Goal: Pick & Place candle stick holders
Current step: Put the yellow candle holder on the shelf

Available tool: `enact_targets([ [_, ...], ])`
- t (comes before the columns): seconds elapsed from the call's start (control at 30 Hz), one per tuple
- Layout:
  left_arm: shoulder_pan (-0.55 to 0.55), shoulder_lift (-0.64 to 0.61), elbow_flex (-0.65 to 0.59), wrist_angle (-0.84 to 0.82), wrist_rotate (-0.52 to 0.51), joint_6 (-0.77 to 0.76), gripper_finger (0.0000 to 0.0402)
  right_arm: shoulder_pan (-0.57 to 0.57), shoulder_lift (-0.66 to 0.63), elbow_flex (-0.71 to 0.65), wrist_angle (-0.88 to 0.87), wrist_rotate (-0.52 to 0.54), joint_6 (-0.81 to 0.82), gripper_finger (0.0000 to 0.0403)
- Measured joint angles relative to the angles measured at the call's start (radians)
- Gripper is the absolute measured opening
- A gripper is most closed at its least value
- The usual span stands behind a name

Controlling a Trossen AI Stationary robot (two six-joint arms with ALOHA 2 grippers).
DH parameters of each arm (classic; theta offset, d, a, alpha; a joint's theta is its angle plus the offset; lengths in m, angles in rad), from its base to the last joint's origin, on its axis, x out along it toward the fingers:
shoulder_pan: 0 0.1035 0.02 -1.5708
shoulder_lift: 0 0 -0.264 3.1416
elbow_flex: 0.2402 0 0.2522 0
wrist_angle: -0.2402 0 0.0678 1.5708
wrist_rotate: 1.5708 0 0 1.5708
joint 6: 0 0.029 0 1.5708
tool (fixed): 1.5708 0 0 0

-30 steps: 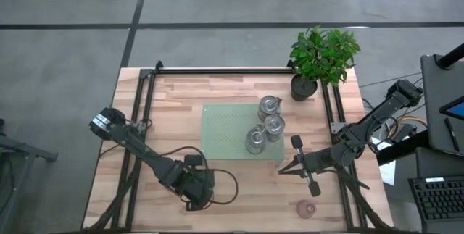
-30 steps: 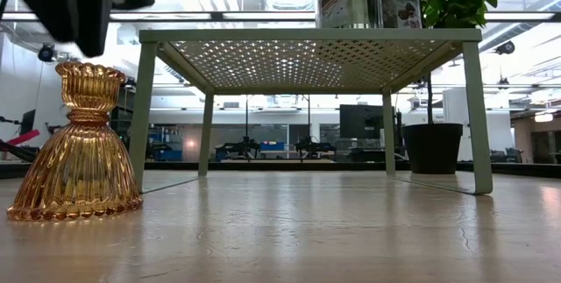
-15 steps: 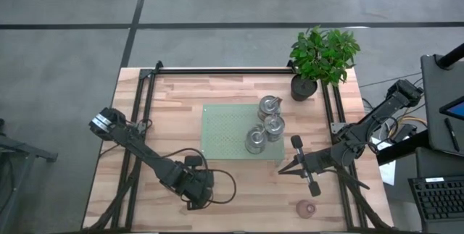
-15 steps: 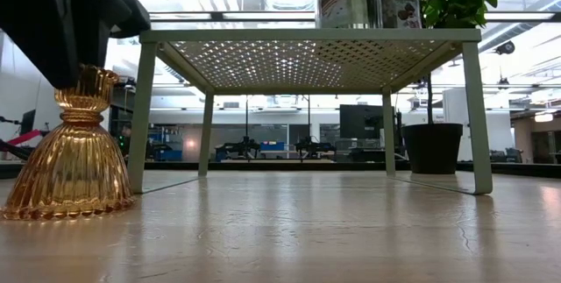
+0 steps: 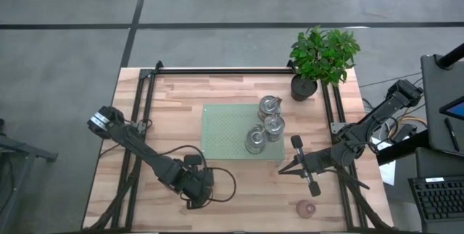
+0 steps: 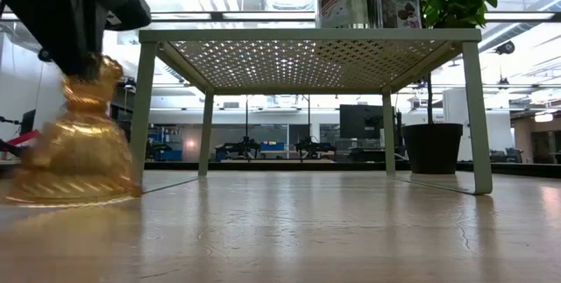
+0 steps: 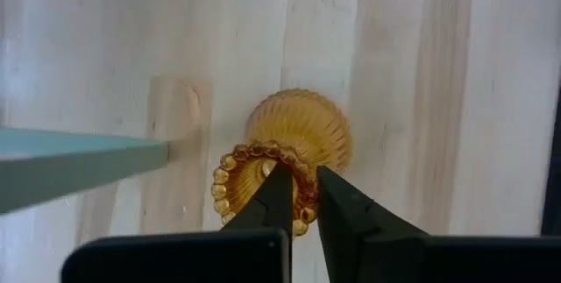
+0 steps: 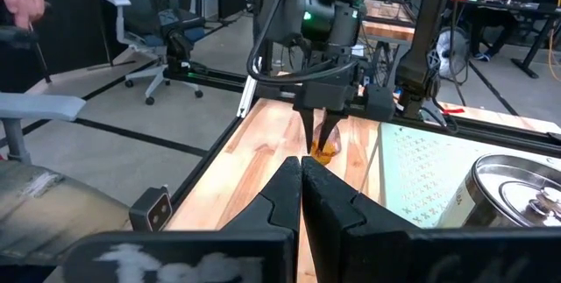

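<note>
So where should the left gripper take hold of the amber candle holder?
At the narrow neck just under the beaded rim, coming straight down from above. The amber candle holder stands upright and flares into a wide ribbed skirt, too broad to pinch. The left gripper is already over its rim.

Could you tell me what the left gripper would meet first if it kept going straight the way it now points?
The left gripper points straight down at the table, and its fingertips are already at the beaded rim of the amber candle holder. Going on, it would press onto that holder first, with the wooden table right beneath it.
</note>
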Motion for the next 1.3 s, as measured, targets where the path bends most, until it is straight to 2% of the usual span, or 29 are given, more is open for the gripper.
enact_targets([
  [0.2,-0.001,-0.031,0.103,-0.031,0.058,0.002,0.001,0.0,0.0,0.0,0.0,0.0,0.0,0.0008],
  [0.53,0.005,-0.033,0.348,-0.18,0.028,0.072,0.0006,0.0,0.0,0.0,0.0,0.0,0.0,0.0008],
  [0.7,0.011,-0.033,0.493,-0.316,-0.053,0.116,0.0007,0.0,0.0,0.0,0.0,0.0,0.0,0.0008],
  [0.83,0.036,-0.033,0.601,-0.445,-0.185,0.178,0.0006,0.0,0.0,0.0,0.0,0.0,0.0,0.0008],
  [0.97,0.077,-0.033,0.676,-0.559,-0.371,0.288,0.0012,0.0,0.0,0.0,0.0,0.0,0.0,0.0008],
  [1.03,0.114,-0.033,0.697,-0.588,-0.424,0.343,0.0014,0.0,0.0,0.0,0.0,0.0,0.0,0.0008],
  [1.13,0.2,-0.033,0.707,-0.597,-0.418,0.432,0.001,0.0,0.0,0.0,0.0,0.0,0.0,0.0008],
  [1.3,0.368,-0.033,0.693,-0.6,-0.333,0.53,0.0008,0.0,0.0,0.0,-0.001,0.0,-0.001,0.0008],
])
